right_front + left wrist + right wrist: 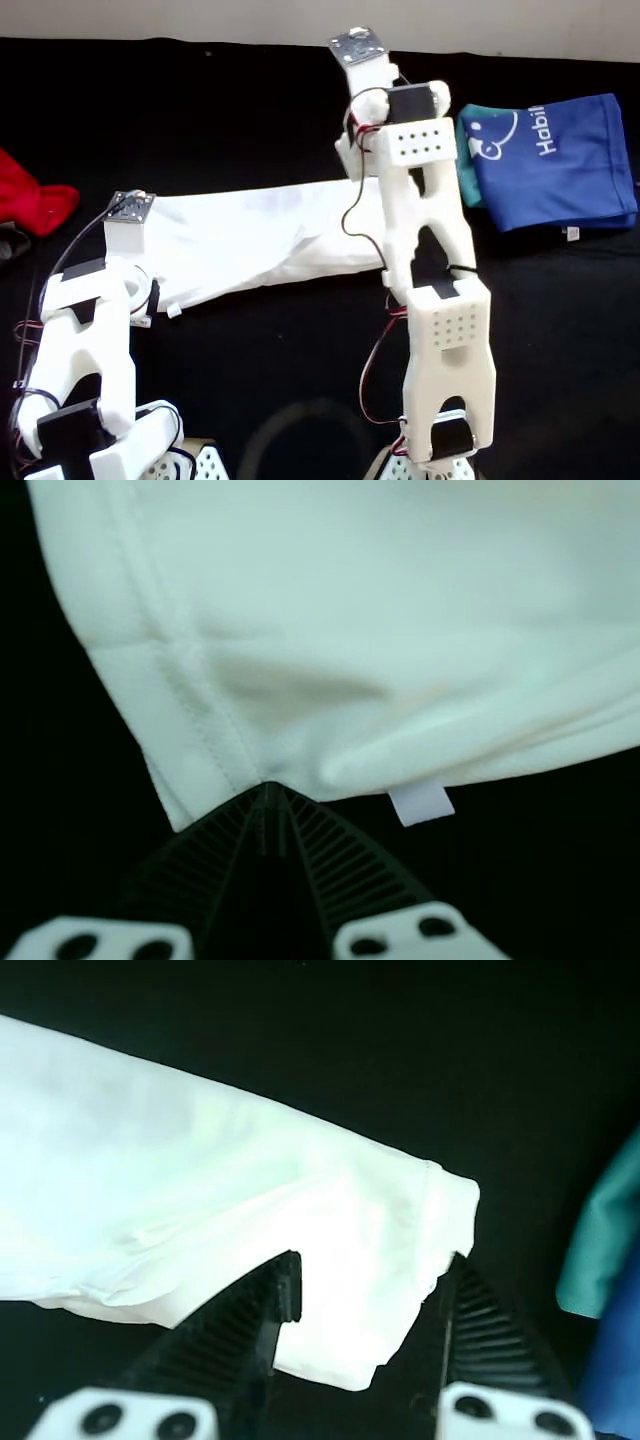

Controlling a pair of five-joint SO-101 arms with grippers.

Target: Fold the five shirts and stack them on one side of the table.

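Note:
A white shirt [270, 240] lies stretched in a long band across the middle of the black table [250, 110]. My left gripper [268, 788] is shut on its hem at the left end, beside a small white tag [421, 802]; the high view has that gripper [152, 302] low on the left. At the shirt's right end [400, 1220] my right gripper [372, 1278] is open, its fingers on either side of the fabric's corner. A folded blue shirt [555, 160] lies at the right on a teal one [468, 165].
A crumpled red shirt [30, 200] sits at the table's left edge, with a dark item [10, 242] just in front of it. The right arm [425, 220] stands tall between the white shirt and the blue stack. Bare black table lies behind and in front of the white shirt.

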